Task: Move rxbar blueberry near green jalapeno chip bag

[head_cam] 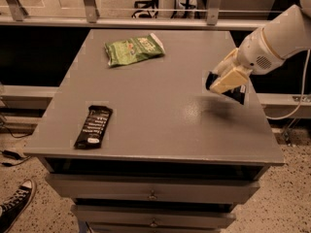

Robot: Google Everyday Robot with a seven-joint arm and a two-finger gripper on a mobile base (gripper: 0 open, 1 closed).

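The end effector [227, 80] hangs over the right side of the surface [160, 111], clear of it, with a soft shadow underneath. It is clamped on the blue bar [238, 94]. Only dark slivers of wrapper show, one poking out on each side of the pale fingers.

The bar should handle easily. It looks light, flat and fairly stiff, though the glossy wrapper is probably a little slippery. The present hold across the middle of its narrow width seems the right one, since a grip near an end would let it swing or slide.

Judging by the two visible ends, its long axis runs across the fingers, from the end effector's far-left side down to its near-right side, slightly tilted. Which end is the top of the label cannot be told.

The green chip bag [133, 50] lies flat well to the far left of the end effector. A black bar [93, 126] lies further left and nearer the front edge — not the one wanted.
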